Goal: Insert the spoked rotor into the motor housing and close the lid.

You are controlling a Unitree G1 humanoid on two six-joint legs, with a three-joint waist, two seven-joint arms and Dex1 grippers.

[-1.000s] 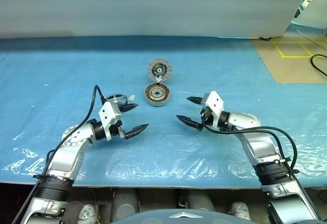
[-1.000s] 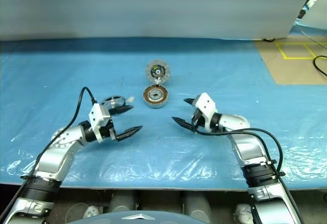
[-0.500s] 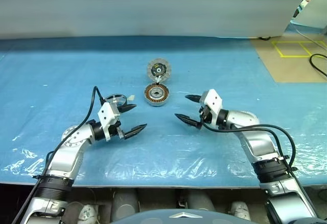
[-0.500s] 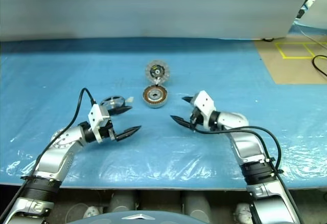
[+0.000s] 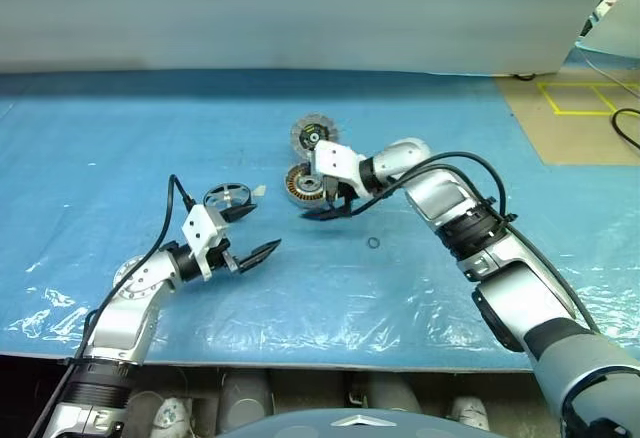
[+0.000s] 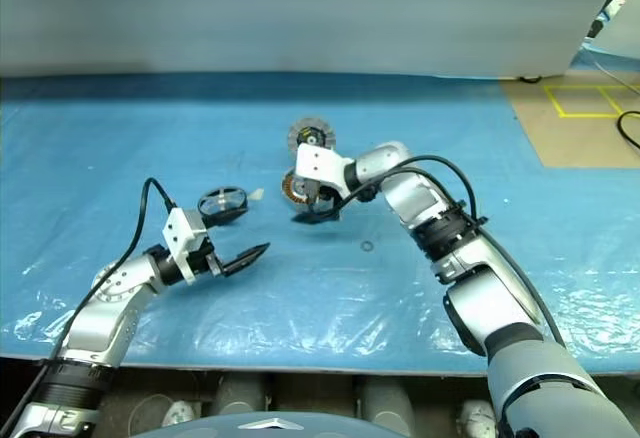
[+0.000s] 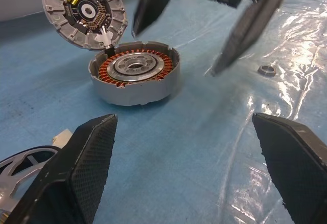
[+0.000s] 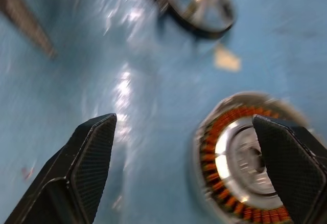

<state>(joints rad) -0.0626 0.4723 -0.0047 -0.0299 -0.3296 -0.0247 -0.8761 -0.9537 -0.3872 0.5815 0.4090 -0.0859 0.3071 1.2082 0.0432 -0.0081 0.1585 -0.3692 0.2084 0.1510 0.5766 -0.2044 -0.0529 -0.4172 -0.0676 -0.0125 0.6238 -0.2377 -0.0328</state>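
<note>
With the rotor lying beside the wide-open, empty left gripper, approach it flat (right gripper, also open, hovers over the housing).

housing: top open | right tool crowds front | lid upright behind

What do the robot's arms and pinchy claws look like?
Both arms are shiny silver tubes with black rings at the joints and a thin black cable looping along each. A boxy white block sits at each wrist. The left gripper and right gripper each have two black pointed jaws, like beaks. Up close, the fingers have a bumpy criss-cross pattern.
</note>
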